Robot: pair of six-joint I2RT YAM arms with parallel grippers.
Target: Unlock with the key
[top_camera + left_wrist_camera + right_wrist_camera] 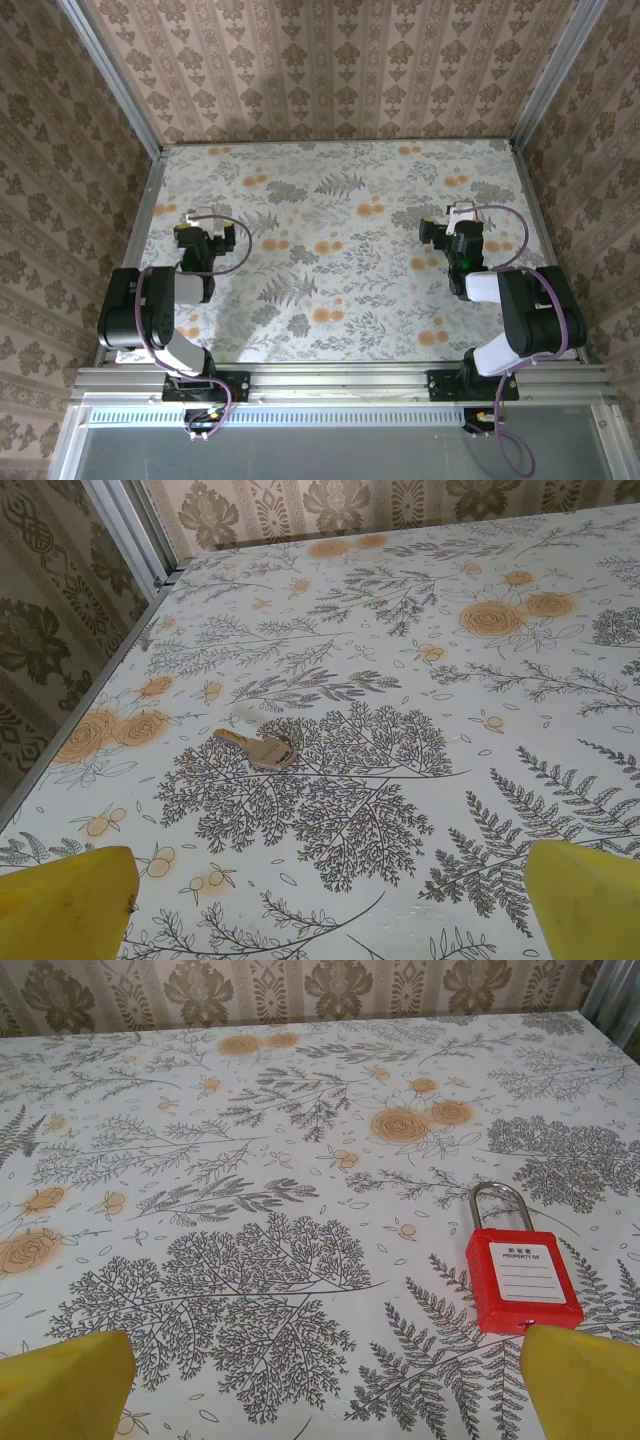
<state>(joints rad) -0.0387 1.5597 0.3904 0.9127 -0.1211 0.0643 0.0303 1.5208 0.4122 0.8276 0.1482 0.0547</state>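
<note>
Yellow fingertips (70,900) are seen at the lower corners of the left wrist view: the left gripper (325,900) is spread wide, and nothing is held or touched. Beyond it, centre left in the frame, the key (255,748) is laid flat on the flowered table (450,730), probably set apart so that each arm is given one item. In the right wrist view the right gripper (325,1385) is likewise spread wide and empty. The red padlock (522,1282) is laid flat at lower right, shackle pointed up the frame.

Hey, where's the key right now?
In the left wrist view, the key lies flat on the table, ahead of the left gripper, toward the table's left edge.
</note>
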